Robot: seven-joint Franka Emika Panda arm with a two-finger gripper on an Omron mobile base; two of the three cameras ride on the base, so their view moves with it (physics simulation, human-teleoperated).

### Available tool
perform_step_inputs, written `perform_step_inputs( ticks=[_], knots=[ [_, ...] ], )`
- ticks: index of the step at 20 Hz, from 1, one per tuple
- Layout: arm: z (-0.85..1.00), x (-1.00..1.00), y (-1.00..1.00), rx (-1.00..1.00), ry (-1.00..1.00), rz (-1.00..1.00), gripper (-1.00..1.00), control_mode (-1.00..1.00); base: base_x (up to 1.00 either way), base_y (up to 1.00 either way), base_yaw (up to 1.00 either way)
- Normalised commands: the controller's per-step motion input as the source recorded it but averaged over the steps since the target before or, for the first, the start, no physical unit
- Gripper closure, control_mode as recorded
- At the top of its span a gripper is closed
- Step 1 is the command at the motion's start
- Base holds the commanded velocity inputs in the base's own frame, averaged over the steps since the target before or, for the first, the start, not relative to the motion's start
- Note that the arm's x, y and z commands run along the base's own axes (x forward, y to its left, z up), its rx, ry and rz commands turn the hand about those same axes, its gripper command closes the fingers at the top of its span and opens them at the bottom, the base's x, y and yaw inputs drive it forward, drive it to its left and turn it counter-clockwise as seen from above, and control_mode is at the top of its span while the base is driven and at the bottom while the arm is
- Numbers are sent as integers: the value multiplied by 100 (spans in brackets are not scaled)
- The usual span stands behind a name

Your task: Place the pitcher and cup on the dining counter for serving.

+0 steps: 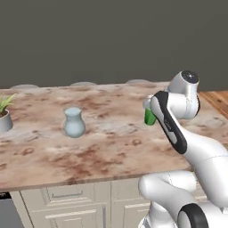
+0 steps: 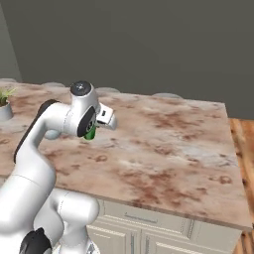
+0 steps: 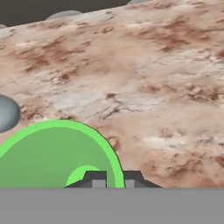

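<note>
The small green cup (image 3: pixel 48 157) is seen from above in the hand view, and my gripper (image 3: pixel 116 180) is shut on its rim, one finger inside and one outside. The cup (image 1: pixel 150 118) hangs at my wrist over the right half of the marbled dining counter (image 1: pixel 107 151); whether its base touches the slab I cannot tell. In the right base view the cup (image 2: pixel 90 133) peeks out below my hand. The pale blue-grey pitcher (image 1: pixel 73 122) stands upright on the counter to the cup's left, well apart. Its belly (image 3: pixel 6 113) shows at the hand view's left edge.
A grey plant pot (image 1: pixel 4 119) with green leaves sits at the counter's left end. Rounded grey stool tops (image 1: pixel 83 83) line the far edge. Cream drawers (image 1: pixel 67 196) run below the near edge. Wooden floor (image 1: pixel 218 100) lies past the right end.
</note>
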Motion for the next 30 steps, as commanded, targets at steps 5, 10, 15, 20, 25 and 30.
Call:
perform_step_inputs(
  ticks=[5, 10, 15, 20, 25, 30],
  knots=[
    [0, 2, 0, -1, 1, 1, 100, -100, 4, -36, 26],
    [-11, 55, 4, -3, 10, 1, 100, -100, 0, 0, 0],
    [-31, 97, 13, 0, 19, -6, 100, -100, 0, 0, 0],
    [-21, 91, 2, 1, 8, -10, 100, -100, 0, 0, 0],
    [-29, 66, 0, 2, 0, -5, 100, -100, 0, 0, 0],
    [-71, 28, 0, 3, 1, -2, 100, -100, 0, 0, 0]
  ],
)
